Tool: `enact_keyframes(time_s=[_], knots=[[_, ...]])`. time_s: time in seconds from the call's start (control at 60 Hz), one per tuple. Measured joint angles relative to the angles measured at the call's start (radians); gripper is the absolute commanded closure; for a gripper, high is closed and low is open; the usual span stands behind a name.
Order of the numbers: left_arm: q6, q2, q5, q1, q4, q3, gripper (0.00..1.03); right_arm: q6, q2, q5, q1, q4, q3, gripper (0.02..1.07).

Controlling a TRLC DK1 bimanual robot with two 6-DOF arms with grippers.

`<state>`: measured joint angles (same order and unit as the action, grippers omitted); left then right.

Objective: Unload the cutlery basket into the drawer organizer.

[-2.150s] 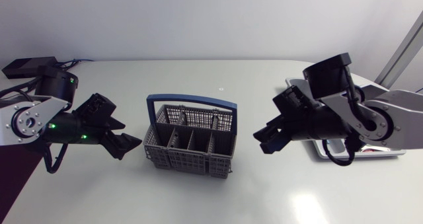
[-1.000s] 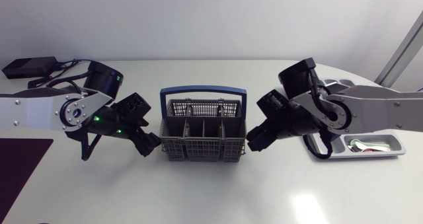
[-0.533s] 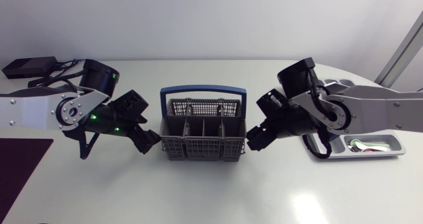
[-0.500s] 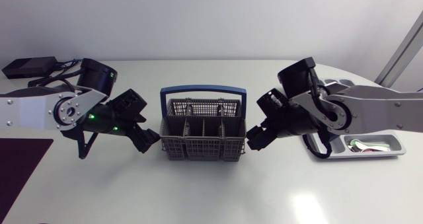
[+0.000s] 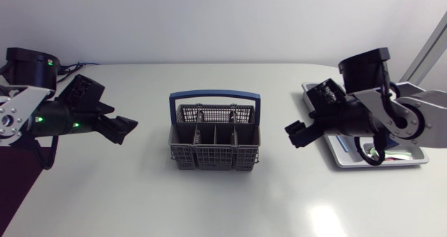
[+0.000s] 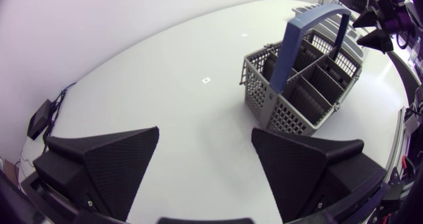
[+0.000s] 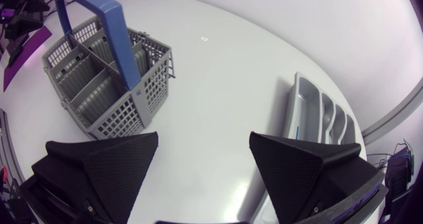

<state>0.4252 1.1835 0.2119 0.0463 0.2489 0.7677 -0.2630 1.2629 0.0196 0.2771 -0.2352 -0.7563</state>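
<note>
Table (image 5: 223,205) | basket (image 5: 214,147) midway between left tool (image 5: 124,129) and right tool (image 5: 294,134), touching neither | both spread

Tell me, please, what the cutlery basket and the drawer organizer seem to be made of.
Cutlery basket: probably moulded plastic, matte grey; its walls are a fine regular grid, and the blue handle looks smooth plastic too.
Drawer organizer: likely plastic as well, light grey with slight sheen and rounded compartments; coated metal cannot be excluded.
</note>
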Motion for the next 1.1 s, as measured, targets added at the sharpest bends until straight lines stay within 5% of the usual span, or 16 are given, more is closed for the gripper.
enact_keyframes(time_s=[0.367, 0.583, 1.1], knots=[[-0.046, -0.309, 0.004, -0.076, -0.029, -0.109, 0.05, -0.02, -0.223, -0.001, -0.192, 0.071, 0.119, 0.07], [-0.068, -0.44, 0.008, -0.09, -0.061, -0.188, 0.05, -0.064, -0.416, -0.048, -0.239, 0.211, 0.246, 0.07], [-0.161, -0.688, -0.001, -0.099, -0.135, -0.343, 0.05, -0.127, -0.723, -0.095, -0.296, 0.276, 0.443, 0.07]])
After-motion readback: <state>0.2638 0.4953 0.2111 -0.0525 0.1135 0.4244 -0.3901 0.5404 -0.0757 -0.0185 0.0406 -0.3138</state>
